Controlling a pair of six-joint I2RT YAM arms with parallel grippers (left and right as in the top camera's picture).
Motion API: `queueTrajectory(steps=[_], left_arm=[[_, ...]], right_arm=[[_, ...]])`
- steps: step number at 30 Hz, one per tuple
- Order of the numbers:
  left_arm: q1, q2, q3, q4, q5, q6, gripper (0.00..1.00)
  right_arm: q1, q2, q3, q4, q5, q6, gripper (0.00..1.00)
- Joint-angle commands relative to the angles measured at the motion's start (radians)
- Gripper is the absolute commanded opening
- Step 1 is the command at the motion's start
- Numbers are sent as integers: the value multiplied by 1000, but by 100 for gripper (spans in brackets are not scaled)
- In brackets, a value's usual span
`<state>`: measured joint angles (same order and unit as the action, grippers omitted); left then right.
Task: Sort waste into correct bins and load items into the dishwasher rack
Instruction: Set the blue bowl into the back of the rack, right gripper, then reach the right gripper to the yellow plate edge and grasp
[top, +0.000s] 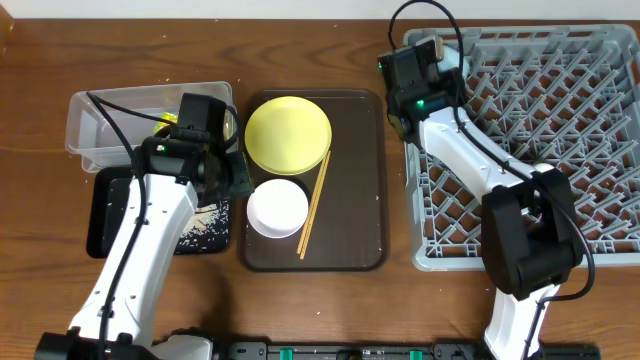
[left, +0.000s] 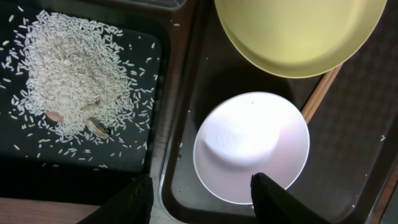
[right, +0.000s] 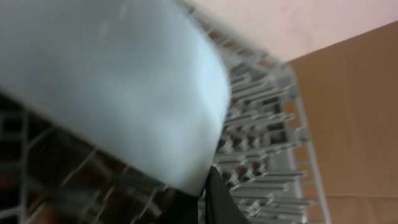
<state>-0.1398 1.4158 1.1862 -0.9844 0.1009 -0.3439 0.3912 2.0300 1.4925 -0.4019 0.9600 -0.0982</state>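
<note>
Your left gripper (left: 200, 186) hangs open over the white bowl (left: 252, 146) on the brown tray (left: 186, 93). Your right gripper (top: 435, 52) grips the blue bowl (right: 112, 81), tilted above the rack (right: 261, 155) corner. Rice (left: 71, 68) lies in the black tray (left: 37, 180).

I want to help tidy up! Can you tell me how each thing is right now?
white bowl, upright, empty, on the brown tray
yellow plate, flat, empty, same tray
chopsticks, lying together beside the bowl
rice, heaped in the black tray
clear tub, open-topped, something yellow inside
light blue bowl, tilted, held over the dishwasher rack
left end effector, open, empty
right end effector, shut on the light blue bowl's rim
</note>
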Motion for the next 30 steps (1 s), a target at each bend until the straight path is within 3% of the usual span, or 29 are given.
queueTrajectory(steps=[1, 10, 16, 22, 30], left_arm=[[4, -5, 11, -2, -13, -10, 54], [4, -5, 11, -2, -13, -10, 54], [4, -5, 11, -2, -13, -10, 54], [4, -5, 11, -3, -13, -10, 61], [4, -5, 11, -5, -13, -10, 61]], right_arm=[[3, -18, 2, -80, -118, 143, 6], [2, -199, 2, -175, -429, 158, 41], [2, -294, 2, -219, -685, 158, 55], [7, -303, 1, -211, -1078, 240, 61], [74, -209, 1, -153, -1122, 286, 61]])
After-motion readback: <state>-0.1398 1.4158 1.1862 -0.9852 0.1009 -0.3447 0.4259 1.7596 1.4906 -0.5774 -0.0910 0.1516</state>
